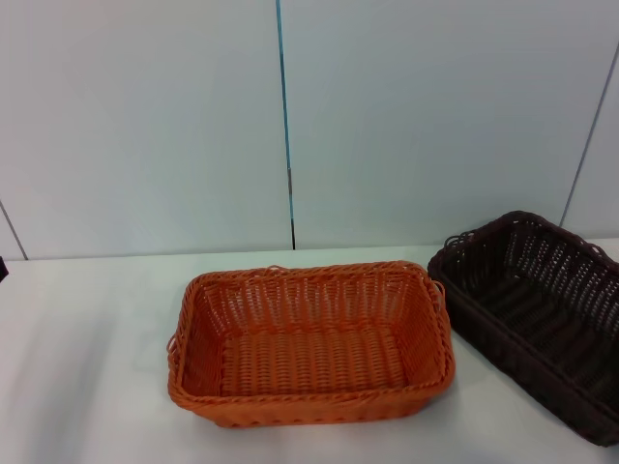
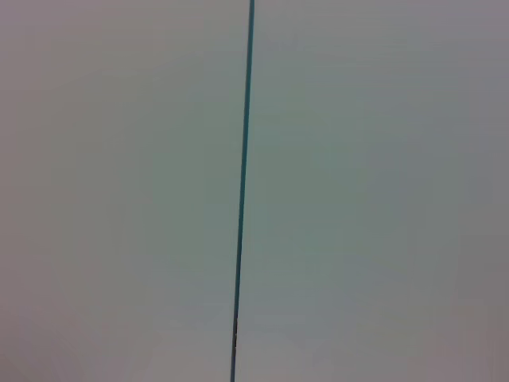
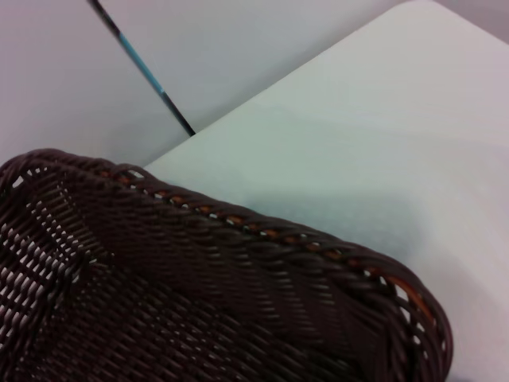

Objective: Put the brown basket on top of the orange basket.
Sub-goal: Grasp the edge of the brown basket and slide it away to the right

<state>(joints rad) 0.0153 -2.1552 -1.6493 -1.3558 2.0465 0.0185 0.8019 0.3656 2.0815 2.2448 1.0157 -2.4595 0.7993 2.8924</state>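
The orange basket (image 1: 309,343) stands empty on the white table (image 1: 87,358), in the middle of the head view. The brown basket (image 1: 537,314) stands to its right, turned at an angle, its near corner close to the orange basket's right rim; I cannot tell if they touch. Its far end runs out of the picture. The right wrist view looks down from close range onto the brown basket's braided rim and inside (image 3: 199,294). No gripper shows in any view. The left wrist view shows only the wall.
A pale wall (image 1: 145,116) with a thin dark vertical seam (image 1: 285,116) stands behind the table. The table's rounded corner shows in the right wrist view (image 3: 421,16). Bare table lies left of the orange basket.
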